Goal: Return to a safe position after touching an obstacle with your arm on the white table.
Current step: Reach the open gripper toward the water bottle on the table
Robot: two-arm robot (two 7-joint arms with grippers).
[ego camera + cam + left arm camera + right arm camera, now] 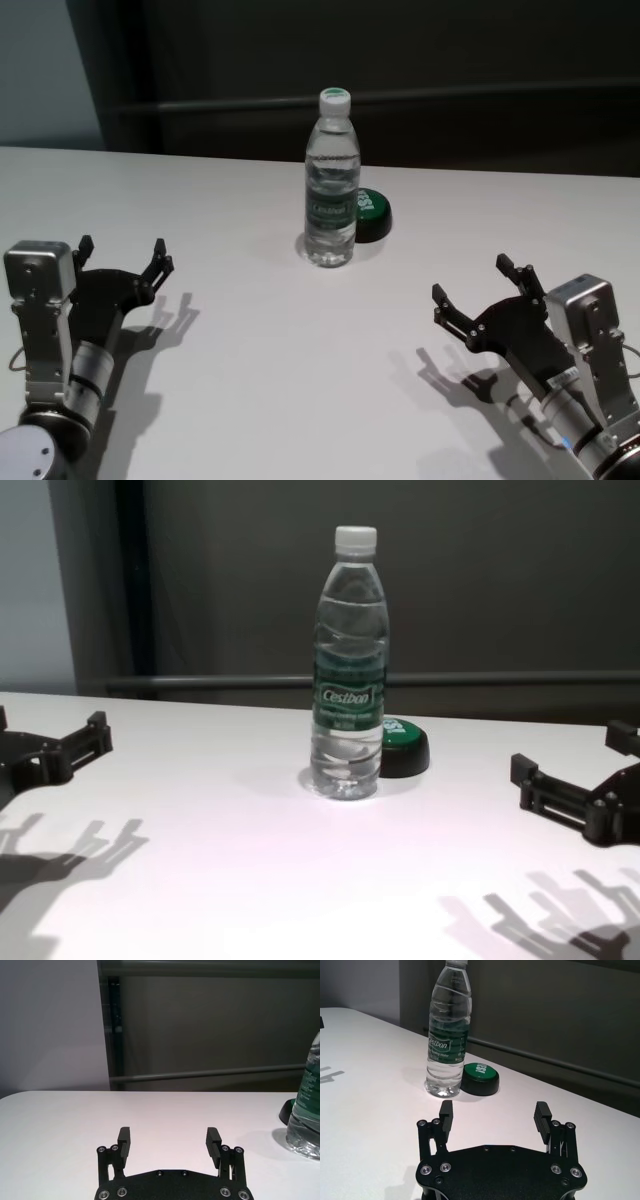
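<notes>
Both grippers, left (120, 257) and right (478, 290), gape empty flanking upright bottle (331, 180); careless sweep risks toppling it.

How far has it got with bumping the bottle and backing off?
It looks near the end. The bottle stands upright on the white table, with nothing touching it. The left gripper and right gripper sit low on either side, fingers open, well clear. Whether contact was ever made cannot be seen. Nothing obvious remains.

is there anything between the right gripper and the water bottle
Nothing: in the head view only bare white table separates the open right gripper from the clear plastic water bottle.
</notes>
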